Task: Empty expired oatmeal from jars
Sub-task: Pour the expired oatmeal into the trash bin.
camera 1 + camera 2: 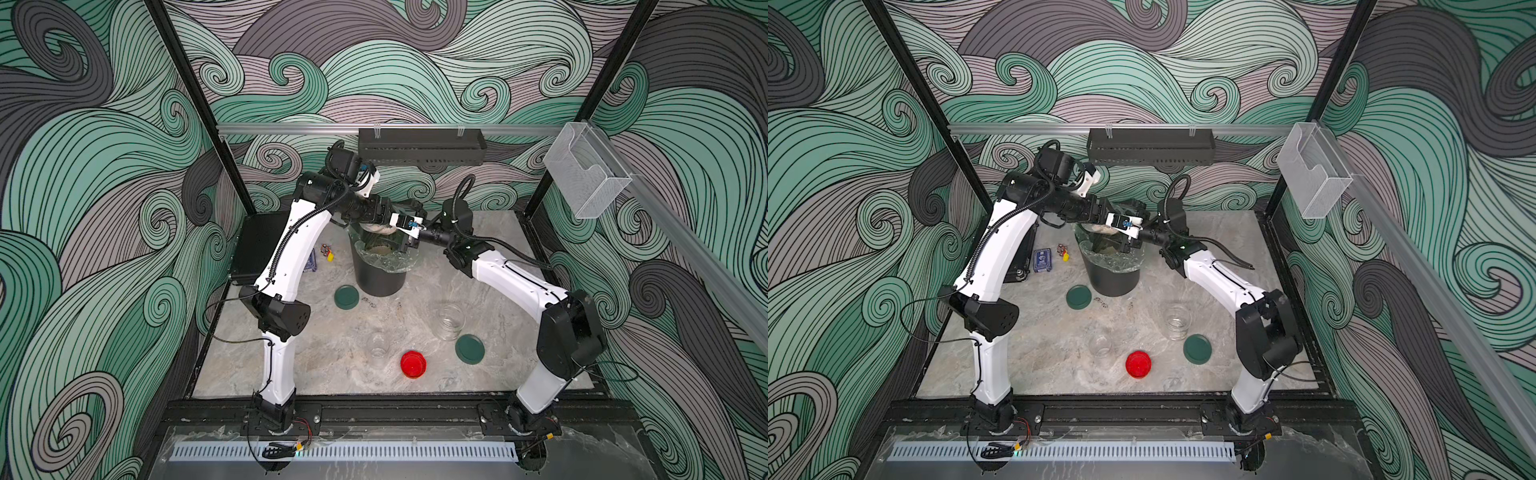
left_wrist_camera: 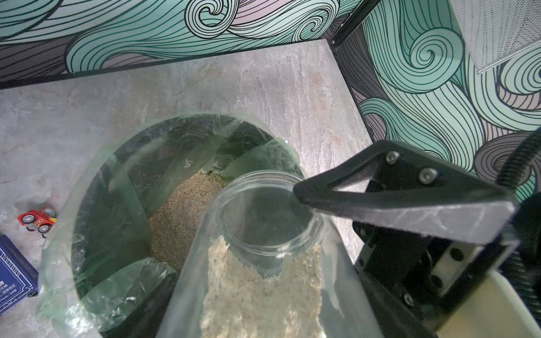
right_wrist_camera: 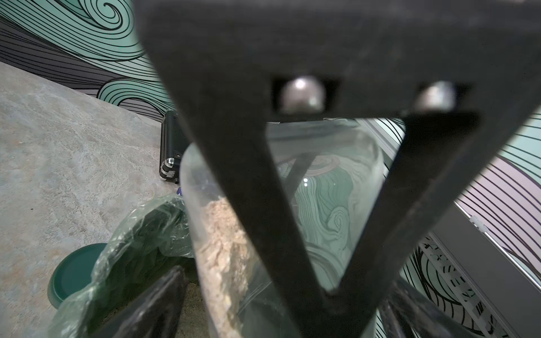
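Observation:
My left gripper (image 1: 388,222) is shut on a wide clear jar (image 2: 263,222), tilted mouth-down over the black lined bin (image 1: 380,278). Pale oatmeal (image 2: 263,286) lies along the jar's lower wall, up to its neck. More oatmeal (image 2: 181,210) sits at the bottom of the bin. My right gripper (image 1: 409,240) is open at the jar's mouth, one finger (image 2: 322,202) resting on the rim. Both top views show an empty wide jar (image 1: 450,322) and an empty small jar (image 1: 378,344) standing upright on the table.
Two green lids (image 1: 346,296) (image 1: 470,349) and a red lid (image 1: 413,364) lie on the marble table. A toy car (image 2: 38,221) and a blue box (image 2: 14,275) sit left of the bin. A black shelf (image 1: 419,145) hangs behind.

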Controlling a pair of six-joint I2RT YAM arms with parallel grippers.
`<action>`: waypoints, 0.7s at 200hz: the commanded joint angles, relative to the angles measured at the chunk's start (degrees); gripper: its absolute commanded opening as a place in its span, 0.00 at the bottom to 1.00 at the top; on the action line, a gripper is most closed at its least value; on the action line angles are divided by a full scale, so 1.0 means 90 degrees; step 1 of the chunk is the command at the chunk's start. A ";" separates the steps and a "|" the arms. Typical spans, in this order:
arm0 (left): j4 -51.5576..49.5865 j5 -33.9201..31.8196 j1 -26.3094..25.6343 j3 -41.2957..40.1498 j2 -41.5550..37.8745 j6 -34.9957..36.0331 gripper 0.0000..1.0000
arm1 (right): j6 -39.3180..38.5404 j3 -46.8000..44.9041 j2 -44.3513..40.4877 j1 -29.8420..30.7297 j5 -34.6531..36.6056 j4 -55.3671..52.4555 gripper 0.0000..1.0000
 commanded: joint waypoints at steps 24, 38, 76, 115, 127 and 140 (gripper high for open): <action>0.0340 0.0427 0.0060 -0.0003 -0.0389 -0.0191 0.00 | 0.0281 0.0409 0.0217 0.0164 0.0282 0.0449 0.99; 0.0351 0.0489 0.0079 -0.0054 -0.0417 -0.0215 0.00 | 0.0283 0.0436 0.0251 0.0176 0.0346 0.0479 0.99; 0.0352 0.0577 0.0128 -0.0126 -0.0480 -0.0288 0.00 | 0.0211 0.0504 0.0369 0.0194 0.0601 0.0328 0.99; 0.0379 0.0582 0.0168 -0.0189 -0.0553 -0.0337 0.00 | 0.0146 0.0499 0.0426 0.0194 0.0648 0.0169 0.93; 0.0388 0.0590 0.0167 -0.0194 -0.0566 -0.0351 0.00 | 0.0216 0.0527 0.0436 0.0194 0.0573 0.0144 0.87; 0.0394 0.0628 0.0163 -0.0203 -0.0562 -0.0373 0.00 | 0.0288 0.0558 0.0450 0.0189 0.0508 0.0111 0.83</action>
